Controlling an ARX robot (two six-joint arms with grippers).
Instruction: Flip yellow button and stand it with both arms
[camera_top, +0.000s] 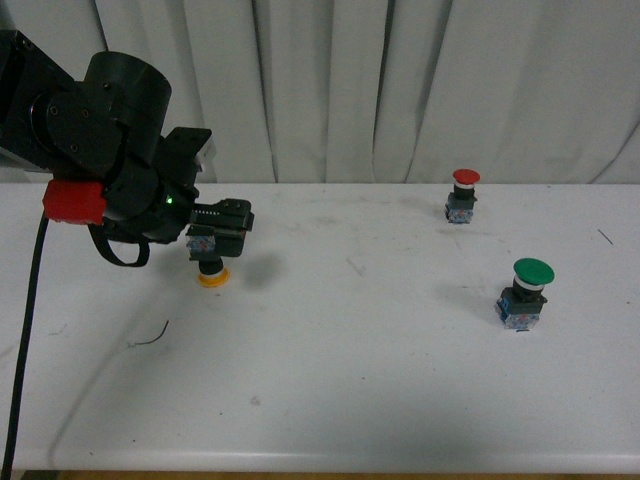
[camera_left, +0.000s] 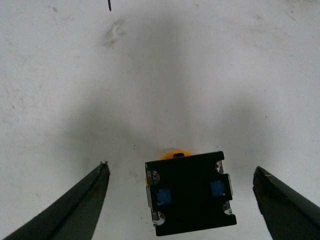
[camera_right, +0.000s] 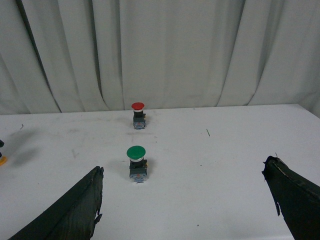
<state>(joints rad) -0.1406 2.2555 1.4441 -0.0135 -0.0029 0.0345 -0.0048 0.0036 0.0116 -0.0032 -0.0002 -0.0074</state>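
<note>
The yellow button (camera_top: 210, 266) stands upside down on the white table (camera_top: 350, 380) at the left, its yellow cap on the surface and its blocky base up. My left gripper (camera_top: 216, 236) hangs right over it, open. In the left wrist view the button's (camera_left: 190, 195) black and blue base shows from above between the spread fingers (camera_left: 87, 200), touching neither, with a sliver of yellow cap behind it. My right gripper (camera_right: 183, 167) is open and empty over bare table, out of the front view.
A red-capped button (camera_top: 464, 193) stands upright at the back right and a larger green-capped button (camera_top: 527, 292) nearer on the right; both show in the right wrist view, red button (camera_right: 138, 114), green button (camera_right: 136, 163). A thin wire scrap (camera_top: 150, 338) lies front left. White curtain (camera_top: 400, 80) behind.
</note>
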